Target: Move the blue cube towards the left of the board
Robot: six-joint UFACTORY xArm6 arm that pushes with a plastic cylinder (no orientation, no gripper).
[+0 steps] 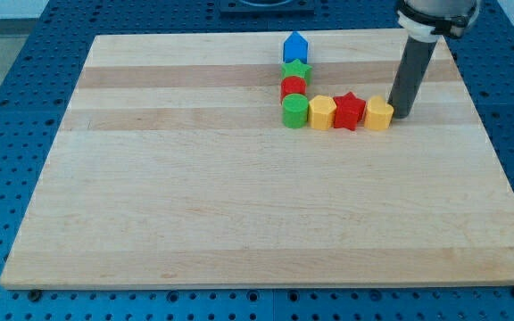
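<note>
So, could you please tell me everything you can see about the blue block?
The blue block looks like a small house-shaped piece with a pointed top, glossy and solid blue. It stands upright near the board's top edge, heading a column, directly above the green star, apparently touching it. My tip is far off, beside the yellow block.

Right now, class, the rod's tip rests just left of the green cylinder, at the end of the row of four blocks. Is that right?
Not quite. In the camera view, my tip rests at the row's other end, just right of the yellow block. The green cylinder sits at the row's left end.
</note>
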